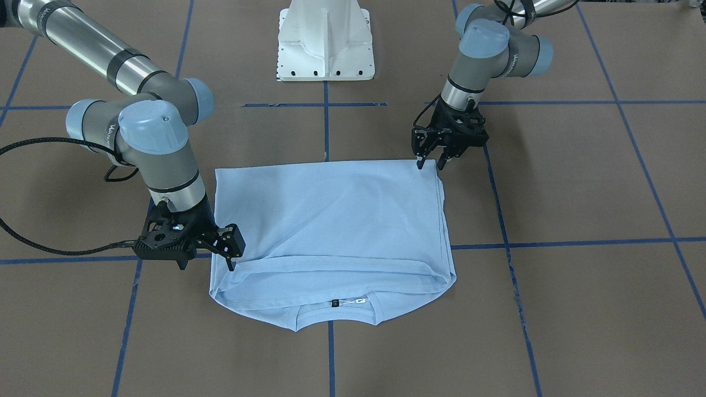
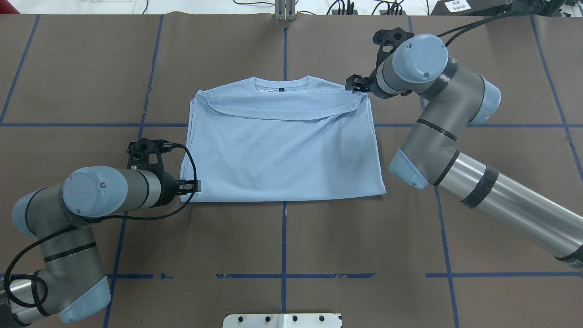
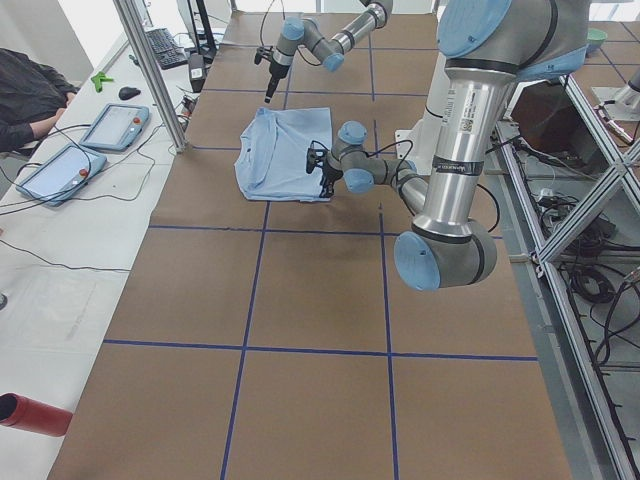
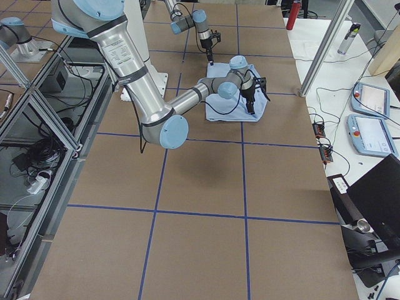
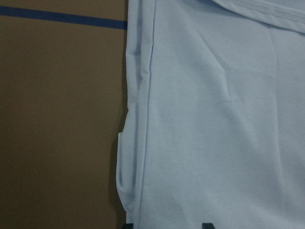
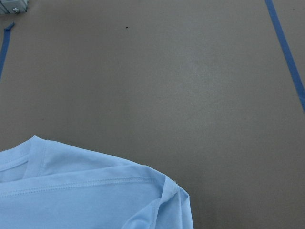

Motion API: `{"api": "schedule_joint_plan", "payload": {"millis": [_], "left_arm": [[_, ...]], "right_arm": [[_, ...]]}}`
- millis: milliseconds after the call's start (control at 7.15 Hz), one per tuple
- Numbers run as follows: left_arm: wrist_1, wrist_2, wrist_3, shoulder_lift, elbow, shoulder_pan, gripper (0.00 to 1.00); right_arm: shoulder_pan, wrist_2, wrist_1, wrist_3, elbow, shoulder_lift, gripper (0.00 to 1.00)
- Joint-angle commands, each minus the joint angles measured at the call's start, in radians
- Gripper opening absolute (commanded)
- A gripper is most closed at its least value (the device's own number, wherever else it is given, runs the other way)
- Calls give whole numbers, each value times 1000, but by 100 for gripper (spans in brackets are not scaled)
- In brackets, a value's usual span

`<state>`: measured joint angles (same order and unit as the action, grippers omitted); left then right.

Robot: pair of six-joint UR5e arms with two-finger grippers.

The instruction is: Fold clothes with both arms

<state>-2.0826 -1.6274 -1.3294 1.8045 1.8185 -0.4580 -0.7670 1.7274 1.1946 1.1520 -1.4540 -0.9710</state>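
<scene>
Fabric edges come first. The pale-blue T-shirt (image 1: 331,220) lies flat in the middle of the brown worktop (image 1: 579,182). It is doubled over, with its fold along the side nearest the robot. Its collar (image 2: 281,82), carrying a dark neck label (image 1: 335,302), is on the operators' side. A stitched hem (image 2: 282,115) runs across it just short of the collar.

The left gripper (image 1: 431,163) stands at the fold's corner on the robot's left. It is half open and closing, with its tips at the cloth's edge. Whether they touch cannot be told. The right gripper (image 1: 230,256) sits at the opposite corner, beside the end of the hem. It is released.

Bare worktop crossed by blue tape lines (image 1: 562,242) surrounds the shirt, with broad room on both sides. The white pedestal base (image 1: 325,41) stands well apart from the fold.

The left wrist view shows what the overhead hides under the arm. The side edge is layered and slightly rumpled, and two dark fingertips (image 5: 206,225) are set apart with cloth between them. The right wrist view shows only a shirt corner and bare surface, with none of its own fingers. The exterior left and right views show a side table (image 3: 60,230) with two tablets (image 3: 115,125), and the left one a person's dark sleeve (image 3: 25,95).
</scene>
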Motion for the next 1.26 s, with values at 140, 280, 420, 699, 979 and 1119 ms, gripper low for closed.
{"api": "schedule_joint_plan", "payload": {"millis": [140,280,420,699,979,1119], "left_arm": [[3,12,-1,-7,-11,15,52],[3,14,-1,-5,-19,27,46],[3,14,-1,-4,-18,29,40],[3,12,-2,-5,-11,27,0],[4,15,-1,-8,-7,24,0],[6,15,21,-7,-7,10,0]], "right_arm": [[0,0,-1,0,0,-2,100],[0,0,0,0,0,0,100],[0,0,0,0,0,0,100],[0,0,0,0,0,0,100],[0,0,0,0,0,1,100],[0,0,0,0,0,1,100]]}}
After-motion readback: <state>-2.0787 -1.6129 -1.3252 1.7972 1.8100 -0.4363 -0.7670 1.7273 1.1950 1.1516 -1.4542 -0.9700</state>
